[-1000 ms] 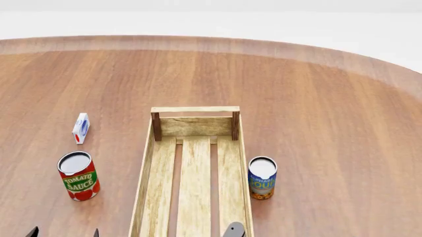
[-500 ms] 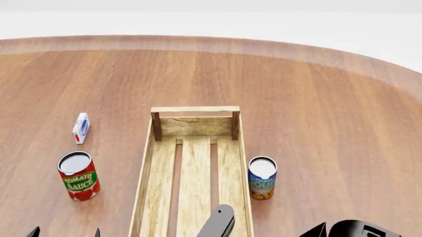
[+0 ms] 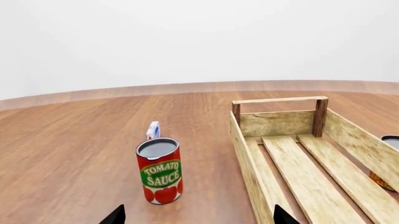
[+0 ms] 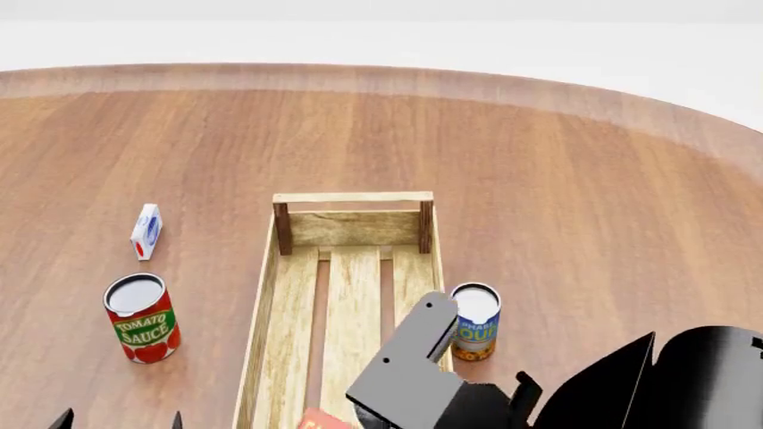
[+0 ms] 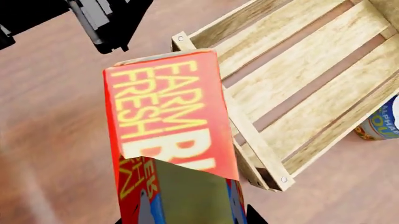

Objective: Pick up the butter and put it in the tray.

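Carrying the butter point(image 5: 168, 135): right gripper point(image 5: 187, 217) clamped on the carton's lower end, only the dark finger tips showing at the frame edge of the right wrist view. Carton held off the table point(image 4: 573, 179), long axis running away from the wrist. In the head view only a red corner of it shows, at about 6 o'clock, just beside the dark right arm link over the near end of the tray point(image 4: 264, 304).

Key relation: from the right wrist view, the carton's far end hangs over or just beside the tray's near corner post; most of the slatted floor lies beyond. Judgement: carton needs to travel further toward 12 o'clock along the tray's length before release.

Left gripper point(image 3: 196, 217): two tips spread apart, holding nothing, at about 7 o'clock near the tomato sauce can point(image 4: 142, 318). Soup can point(image 4: 474, 322) stands just beside the tray's right wall — collision risk for the right arm.
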Tool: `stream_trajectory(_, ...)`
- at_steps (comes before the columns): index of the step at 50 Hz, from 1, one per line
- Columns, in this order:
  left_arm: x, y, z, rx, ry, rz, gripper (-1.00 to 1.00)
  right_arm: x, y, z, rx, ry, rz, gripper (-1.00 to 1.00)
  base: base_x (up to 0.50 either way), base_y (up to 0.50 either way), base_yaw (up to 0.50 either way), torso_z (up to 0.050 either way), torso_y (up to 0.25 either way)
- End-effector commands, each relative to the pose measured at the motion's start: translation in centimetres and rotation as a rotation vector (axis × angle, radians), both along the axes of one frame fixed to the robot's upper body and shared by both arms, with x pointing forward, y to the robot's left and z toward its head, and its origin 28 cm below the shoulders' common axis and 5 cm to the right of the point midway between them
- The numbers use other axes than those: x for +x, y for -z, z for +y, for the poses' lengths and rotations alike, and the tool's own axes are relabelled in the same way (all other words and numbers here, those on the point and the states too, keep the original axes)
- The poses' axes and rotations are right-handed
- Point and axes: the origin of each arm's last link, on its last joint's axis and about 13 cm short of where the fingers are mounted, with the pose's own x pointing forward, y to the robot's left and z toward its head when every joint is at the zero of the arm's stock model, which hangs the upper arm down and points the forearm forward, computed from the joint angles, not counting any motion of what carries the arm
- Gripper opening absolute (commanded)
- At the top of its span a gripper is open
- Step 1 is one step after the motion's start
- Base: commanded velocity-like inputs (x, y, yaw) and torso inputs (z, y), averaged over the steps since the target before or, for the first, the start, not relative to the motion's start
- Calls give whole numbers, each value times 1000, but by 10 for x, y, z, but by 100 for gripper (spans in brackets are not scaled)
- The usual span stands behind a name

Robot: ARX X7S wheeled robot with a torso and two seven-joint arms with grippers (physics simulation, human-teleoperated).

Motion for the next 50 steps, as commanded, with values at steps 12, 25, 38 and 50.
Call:
stream_trajectory(12,0,0,1,2,-3,0,100,38,-25,-12,220,240,-227,-100,0,0,0,0,1)
stream_trajectory(25,-1,0,0,-1,-2,-2,100,55,-26,-1,245,287,-259,-100,0,0,0,0,1)
stream_trajectory(38,0,0,0,-3,-3,-2,100,75,-23,14,299,343,-270,-100,0,0,0,1,2)
stream_trajectory(50,-1,0,-1,-2,-1,-4,100,99,-32,27,399,446,-365,-100,0,0,0,0,1)
